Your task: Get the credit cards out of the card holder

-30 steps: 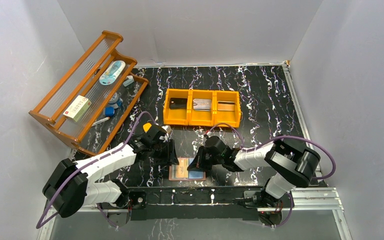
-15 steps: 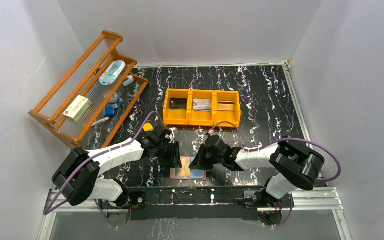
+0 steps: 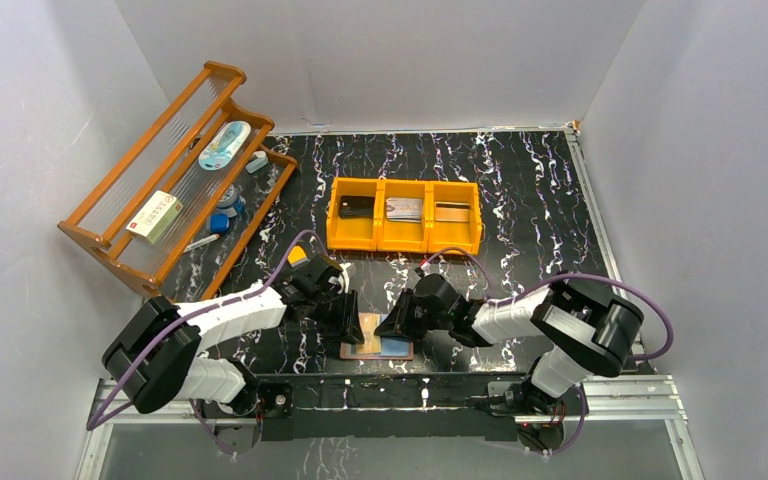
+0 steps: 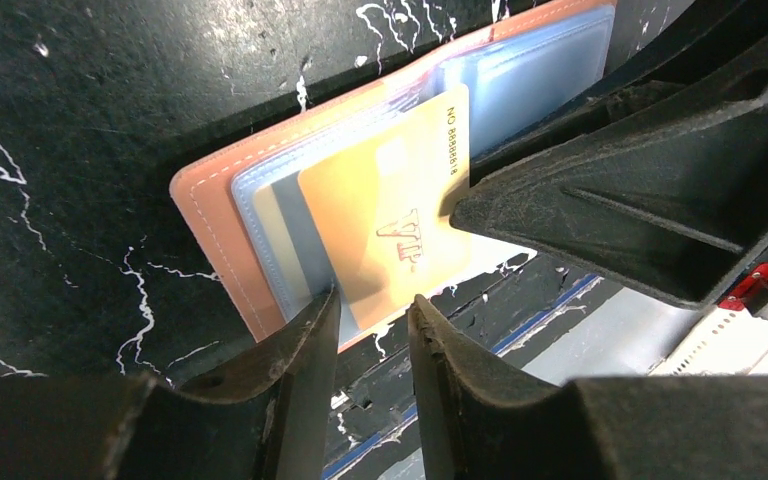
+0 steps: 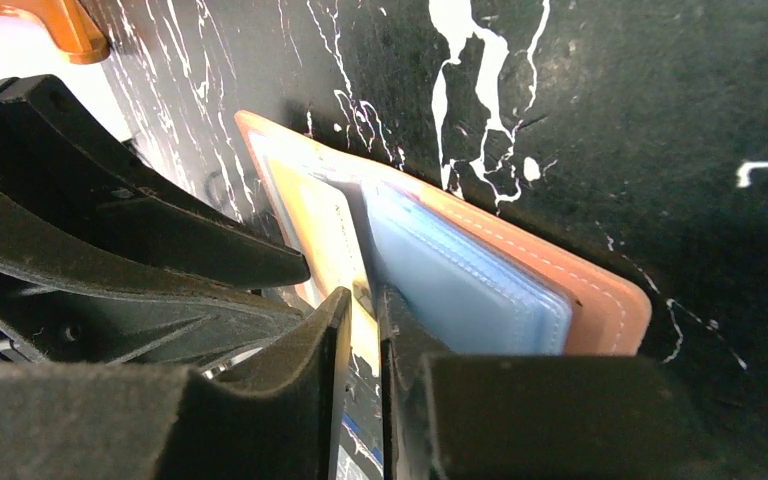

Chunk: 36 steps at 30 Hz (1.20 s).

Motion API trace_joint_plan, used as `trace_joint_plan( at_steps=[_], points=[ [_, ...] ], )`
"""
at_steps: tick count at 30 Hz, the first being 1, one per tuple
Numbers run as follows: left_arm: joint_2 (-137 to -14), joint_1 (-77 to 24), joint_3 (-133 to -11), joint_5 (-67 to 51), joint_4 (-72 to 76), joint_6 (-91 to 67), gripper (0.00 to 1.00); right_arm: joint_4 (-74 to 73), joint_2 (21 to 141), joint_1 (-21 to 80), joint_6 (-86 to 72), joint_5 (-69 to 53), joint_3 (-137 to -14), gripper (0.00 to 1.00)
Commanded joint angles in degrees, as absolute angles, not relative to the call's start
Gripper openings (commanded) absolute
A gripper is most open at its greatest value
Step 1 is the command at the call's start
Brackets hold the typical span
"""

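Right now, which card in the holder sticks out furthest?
The gold VIP card; the grey card and tan card behind it sit deeper in the card holder.

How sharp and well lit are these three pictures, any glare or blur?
Top external: evenly lit, sharp, card holder tiny. Left wrist: gold card with crisp VIP print, left gripper near the lens soft. Right wrist: blown-out glare top left, right gripper dark and blurry.

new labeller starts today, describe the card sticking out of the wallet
At the near edge of the black marbled table lies an open salmon-pink card holder. The gold card juts furthest from its blue slots, stamped VIP, unlike the paler tan card and grey card tucked behind it.
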State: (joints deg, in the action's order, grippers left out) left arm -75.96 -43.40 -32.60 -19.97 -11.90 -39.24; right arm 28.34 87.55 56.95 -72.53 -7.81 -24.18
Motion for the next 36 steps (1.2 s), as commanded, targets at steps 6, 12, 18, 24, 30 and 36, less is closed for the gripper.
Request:
trace_joint_plan(
  at_steps=[6,12,18,24,30,36],
  points=[
    [-75.4,-44.1,-29.3,-17.3,-14.6,-39.9,0.31,34.6,88.8,56.9,-71.4,-9.7,-23.0,0.14],
    [-73.3,-44.1,-29.5,-16.0,-14.6,-40.9,0.30,25.7,84.6,56.8,-71.2,-4.6,-22.6,0.05],
    [-68.6,-44.1,-31.0,-20.1,-10.9,-41.1,0.39,23.3,79.6,56.8,-70.9,-1.9,-20.5,0.05],
    [-69.2,-44.2,-33.0,-22.3,-6.6,-41.2,0.43,25.3,81.7,56.6,-70.6,-5.3,-18.4,0.06],
    [-72.5,-44.7,-34.4,-23.9,-5.1,-40.2,0.45,27.7,85.2,56.6,-72.1,-6.9,-18.9,0.07],
    [-78.0,-45.6,-30.3,-19.4,-5.1,-42.2,0.44,31.7,85.1,55.4,-74.4,-8.3,-17.4,0.09]
  ],
)
